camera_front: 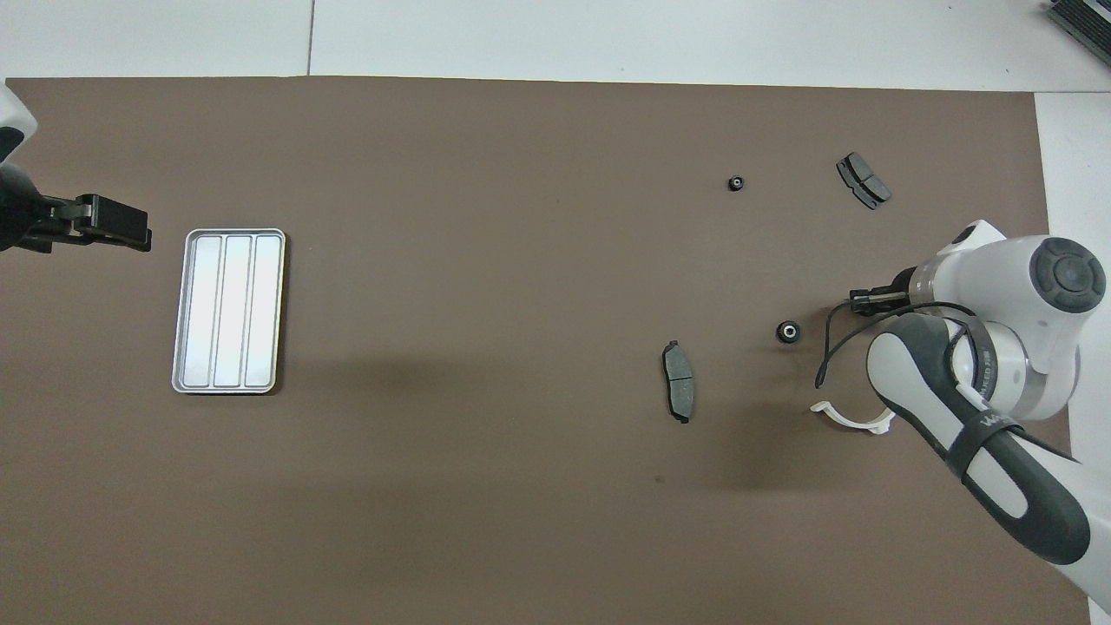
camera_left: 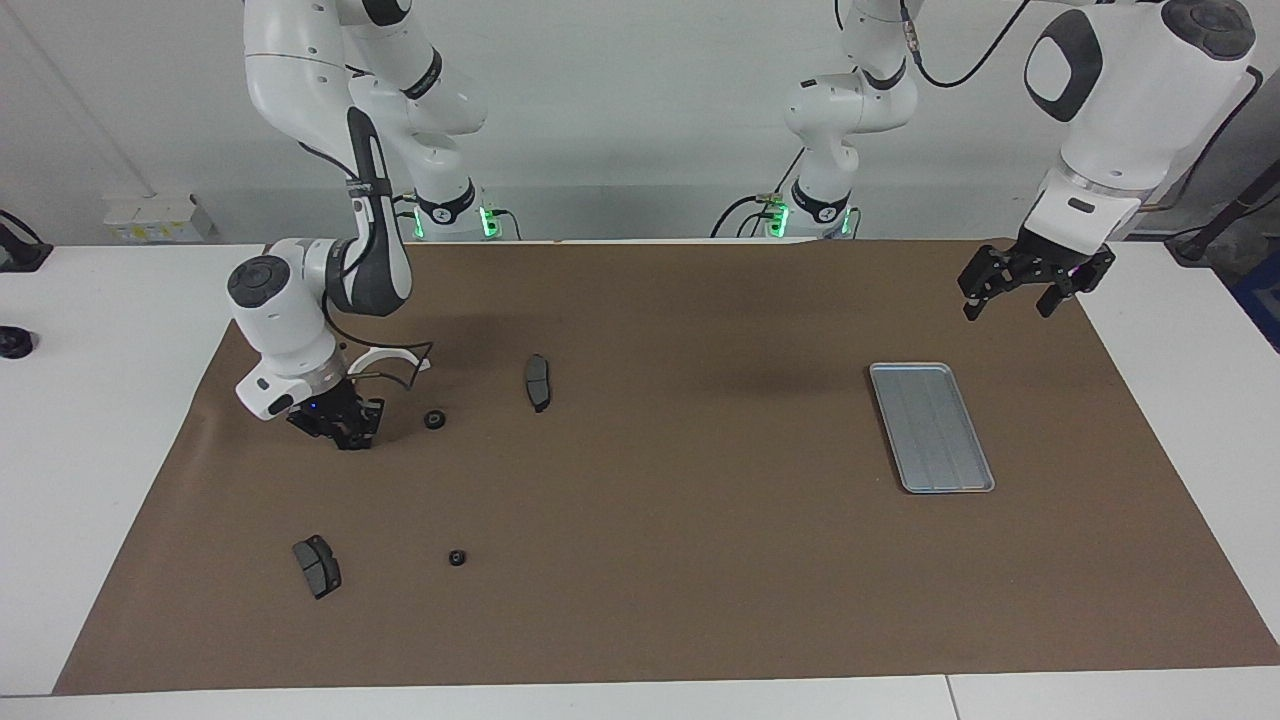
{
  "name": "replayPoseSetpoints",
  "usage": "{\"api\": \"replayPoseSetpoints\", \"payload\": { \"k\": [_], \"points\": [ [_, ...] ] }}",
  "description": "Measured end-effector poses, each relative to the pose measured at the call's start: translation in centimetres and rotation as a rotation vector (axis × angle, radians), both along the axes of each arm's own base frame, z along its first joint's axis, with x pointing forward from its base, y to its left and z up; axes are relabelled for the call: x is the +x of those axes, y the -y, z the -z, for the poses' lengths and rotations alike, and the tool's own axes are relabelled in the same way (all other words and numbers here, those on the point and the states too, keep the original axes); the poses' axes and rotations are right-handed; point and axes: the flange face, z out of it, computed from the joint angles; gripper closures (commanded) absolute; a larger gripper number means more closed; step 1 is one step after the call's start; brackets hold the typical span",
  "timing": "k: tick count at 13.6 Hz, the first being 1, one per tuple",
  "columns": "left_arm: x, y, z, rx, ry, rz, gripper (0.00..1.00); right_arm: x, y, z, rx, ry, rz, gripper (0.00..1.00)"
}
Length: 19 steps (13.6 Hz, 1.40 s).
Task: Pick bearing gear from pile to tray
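From where I stand, the right gripper (camera_left: 347, 437) is down on the brown mat (camera_left: 680, 560) in the left half of the facing view, clenched; I judge it has a bearing gear pinched between its tips, though the part is all but hidden there. A thing so small and round could squirt out sideways as the arm lifts, or roll off among the pile: two loose gears (camera_left: 434, 420) (camera_left: 457, 558), the white bracket (camera_left: 385, 353) just above the gripper in frame, and two brake pads (camera_left: 538, 382) (camera_left: 317, 566). The tray (camera_left: 932, 428) lies well apart at centre right, so a weak pinch could drop it on the way. The left gripper (camera_left: 1035, 295) waits spread wide at upper right, and the tray sits just below it in frame, which could crowd the delivery
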Motion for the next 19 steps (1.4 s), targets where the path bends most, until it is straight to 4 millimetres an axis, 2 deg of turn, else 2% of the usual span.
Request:
{"api": "replayPoseSetpoints", "payload": {
  "k": [2,4,6,9,13,16,19],
  "points": [
    [0.0,0.0,0.0,0.0,0.0,0.0,0.0,0.4,-1.8,-2.5,0.015,0.017,0.0,1.0],
    [0.0,0.0,0.0,0.0,0.0,0.0,0.0,0.9,-5.4,-5.3,0.035,0.022,0.017,1.0],
    [0.0,0.0,0.0,0.0,0.001,0.0,0.0,1.3,-10.5,-7.2,0.067,0.036,0.074,1.0],
    [0.0,0.0,0.0,0.0,0.0,0.0,0.0,0.7,-19.7,-8.7,0.117,0.052,0.173,1.0],
    [-0.1,0.0,0.3,0.001,-0.008,0.002,0.0,-1.1,-31.1,-8.9,0.128,0.059,0.277,1.0],
    [-0.1,-0.4,0.3,0.001,-0.007,-0.005,0.0,-1.8,-38.3,-8.5,0.117,0.046,0.314,1.0],
    [-0.1,-0.8,0.3,0.001,-0.008,-0.012,0.0,-2.3,-45.5,-7.2,0.073,0.056,0.349,1.0]
  ]
}}
